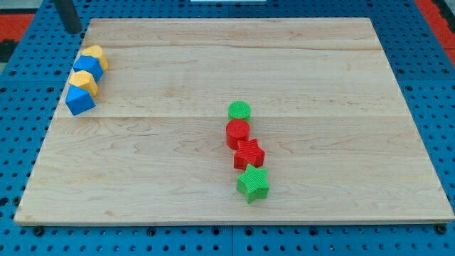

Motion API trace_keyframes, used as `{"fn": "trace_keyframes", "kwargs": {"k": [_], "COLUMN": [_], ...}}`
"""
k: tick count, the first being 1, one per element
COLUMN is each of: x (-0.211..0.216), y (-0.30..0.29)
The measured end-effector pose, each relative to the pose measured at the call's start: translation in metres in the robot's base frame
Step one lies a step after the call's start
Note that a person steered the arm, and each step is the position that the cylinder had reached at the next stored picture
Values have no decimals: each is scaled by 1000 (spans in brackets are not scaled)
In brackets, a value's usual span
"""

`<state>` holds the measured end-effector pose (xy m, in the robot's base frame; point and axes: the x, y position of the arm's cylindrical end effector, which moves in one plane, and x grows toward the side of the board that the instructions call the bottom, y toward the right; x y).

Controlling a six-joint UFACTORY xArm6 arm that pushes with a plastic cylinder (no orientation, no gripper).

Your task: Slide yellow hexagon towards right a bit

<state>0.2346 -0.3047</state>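
Jaws: none on this rod. My tip (74, 31) sits up-left of the yellow hexagon (96, 57), the third block down, so I judge this the approach. Next: reach its left side and nudge right.

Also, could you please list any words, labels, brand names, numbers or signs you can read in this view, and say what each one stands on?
None: no readable text shows anywhere in the camera view.
The wooden board is bare wood grain.
The blocks, from the yellow hexagon to the green star, show only plain coloured surfaces.
The blue pegboard has plain holes.
My tip, at the board's top left corner, is unmarked.
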Motion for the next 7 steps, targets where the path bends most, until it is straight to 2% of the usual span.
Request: {"fn": "trace_keyframes", "kwargs": {"k": [2,3,5,6,7], "x": [100,129,135,139,144], "y": [0,3,45,38,82]}}
